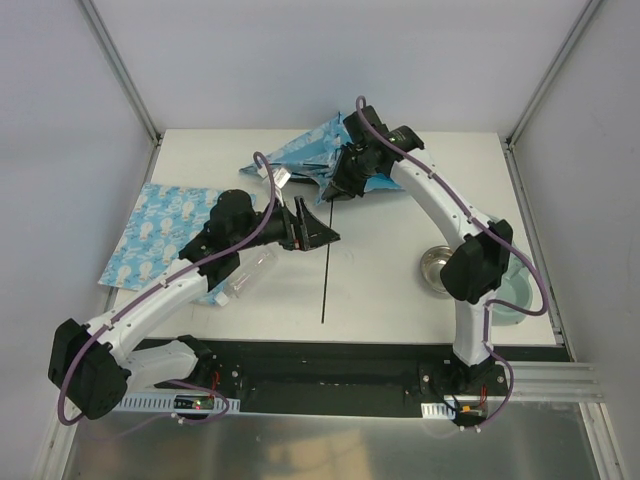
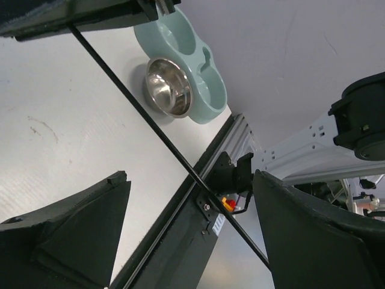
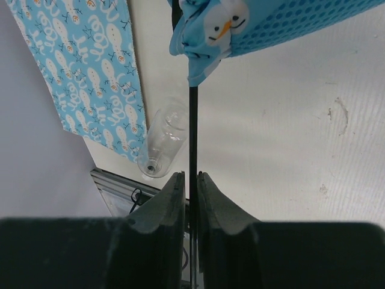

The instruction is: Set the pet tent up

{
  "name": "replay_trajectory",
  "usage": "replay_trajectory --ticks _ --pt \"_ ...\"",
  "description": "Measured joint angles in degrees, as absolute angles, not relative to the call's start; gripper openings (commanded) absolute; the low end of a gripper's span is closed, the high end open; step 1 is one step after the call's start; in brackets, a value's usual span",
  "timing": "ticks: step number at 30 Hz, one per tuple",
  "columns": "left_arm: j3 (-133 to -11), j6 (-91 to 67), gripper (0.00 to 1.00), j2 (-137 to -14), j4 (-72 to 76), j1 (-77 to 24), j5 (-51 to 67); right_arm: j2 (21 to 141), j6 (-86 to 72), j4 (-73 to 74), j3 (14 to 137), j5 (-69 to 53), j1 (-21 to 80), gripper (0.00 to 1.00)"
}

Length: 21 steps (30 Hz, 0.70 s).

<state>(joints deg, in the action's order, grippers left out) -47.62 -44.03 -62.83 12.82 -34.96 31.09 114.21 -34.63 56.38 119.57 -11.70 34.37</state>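
The pet tent lies collapsed at the back middle of the table as blue printed fabric. One thin black pole runs from it toward the near edge. My right gripper is just in front of the fabric. In the right wrist view it is shut on the pole, below the tent's snowman-print corner. My left gripper is open beside the pole. In the left wrist view the pole crosses between its spread fingers without touching them.
A flat light-blue printed mat lies at the left, with a clear plastic bottle to the right of it. A teal feeder with a steel bowl stands at the right. The black base rail runs along the near edge.
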Motion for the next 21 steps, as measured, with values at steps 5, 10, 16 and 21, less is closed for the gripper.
replay_trajectory --ticks 5,10,16,21 --pt "-47.62 -44.18 0.78 -62.87 10.50 -34.96 30.98 114.85 -37.17 54.61 119.57 -12.03 34.37 0.26" --pt "-47.97 -44.80 0.68 -62.76 7.57 -34.94 30.98 115.04 -39.00 53.80 119.57 -11.38 34.37 0.28" --pt "-48.29 -47.07 0.42 -62.76 4.89 -34.96 30.63 115.04 -40.56 52.42 119.57 -11.05 34.37 0.40" --pt "-48.34 -48.23 0.28 -62.76 3.64 -34.94 31.59 115.02 -41.65 50.83 118.76 -10.61 34.39 0.58"
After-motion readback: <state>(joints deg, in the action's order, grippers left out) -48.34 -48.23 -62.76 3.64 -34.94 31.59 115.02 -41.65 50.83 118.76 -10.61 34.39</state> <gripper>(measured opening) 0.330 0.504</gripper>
